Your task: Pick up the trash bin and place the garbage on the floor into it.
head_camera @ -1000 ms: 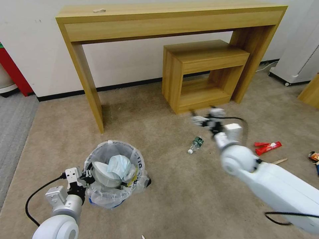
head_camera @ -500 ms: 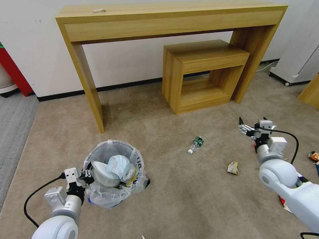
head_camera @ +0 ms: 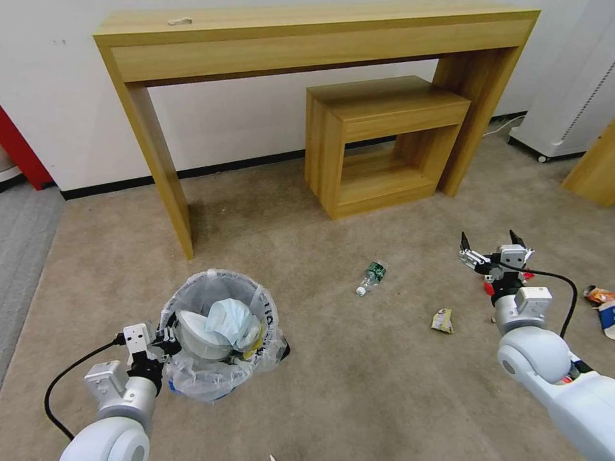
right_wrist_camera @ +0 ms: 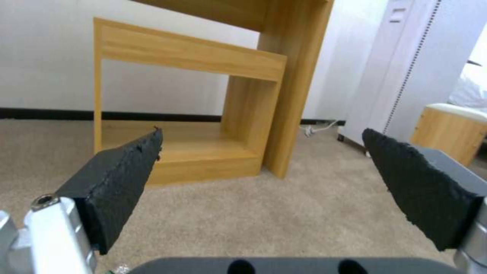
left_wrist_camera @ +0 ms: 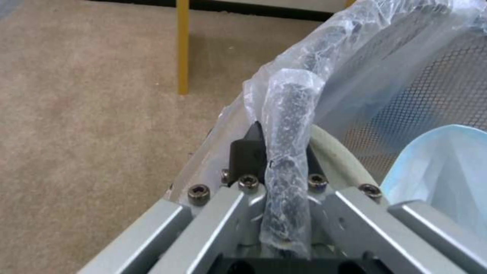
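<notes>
The trash bin (head_camera: pixel 221 336), a small round mesh bin lined with a crinkly white bag, stands at my lower left on the beige carpet floor (head_camera: pixel 333 384). My left gripper (head_camera: pixel 164 339) is shut on its rim (left_wrist_camera: pixel 290 114), with the bag pinched between the fingers (left_wrist_camera: pixel 246 150). Inside the bin lie a blue face mask (head_camera: pixel 230 319) and a white slipper (head_camera: pixel 192 336). On the floor lie a green-label clear bottle (head_camera: pixel 371 276) and a crumpled wrapper (head_camera: pixel 442 320). My right gripper (head_camera: pixel 490 248) hangs open and holds nothing, just right of the wrapper. A bit of red packet (head_camera: pixel 489 289) shows behind it.
A tall wooden console table (head_camera: pixel 307 38) stands against the wall, with a low wooden shelf unit (head_camera: pixel 378 147) under it. A white appliance (head_camera: pixel 570 96) is at the right and grey carpet (head_camera: pixel 22 256) at the left. More litter (head_camera: pixel 601 296) lies at the right edge.
My right arm has swung from above the bottle out to the right, uncovering the wrapper on the floor. The head camera shifted slightly. The left gripper kept its hold on the bin.
</notes>
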Tool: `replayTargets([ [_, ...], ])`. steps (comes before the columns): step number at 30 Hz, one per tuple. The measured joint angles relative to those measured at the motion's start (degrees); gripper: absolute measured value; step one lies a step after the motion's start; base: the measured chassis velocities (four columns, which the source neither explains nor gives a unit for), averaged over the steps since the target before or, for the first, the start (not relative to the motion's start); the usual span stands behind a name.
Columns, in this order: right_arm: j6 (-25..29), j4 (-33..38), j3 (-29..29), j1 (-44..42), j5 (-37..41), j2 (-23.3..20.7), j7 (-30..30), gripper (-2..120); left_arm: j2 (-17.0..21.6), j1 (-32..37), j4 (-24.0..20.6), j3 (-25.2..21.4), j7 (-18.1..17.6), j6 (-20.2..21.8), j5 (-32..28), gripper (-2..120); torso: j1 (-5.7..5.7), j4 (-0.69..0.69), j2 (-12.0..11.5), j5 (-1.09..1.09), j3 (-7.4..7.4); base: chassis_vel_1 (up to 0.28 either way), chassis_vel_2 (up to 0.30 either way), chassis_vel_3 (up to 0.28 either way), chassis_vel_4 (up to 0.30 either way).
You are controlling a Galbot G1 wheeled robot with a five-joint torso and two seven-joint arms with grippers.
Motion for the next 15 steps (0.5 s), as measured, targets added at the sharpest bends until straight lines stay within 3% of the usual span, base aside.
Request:
replayTargets([
  [15,1.2,-0.34,-0.39,-0.18,-1.58,1.37,-0.55,100,-0.05,0.08,0.28,0.01,-0.01,-0.27,0.07,0,0.01,0.0,0.0,0.0,0.0,0.0,0.0,0.0,0.0],
])
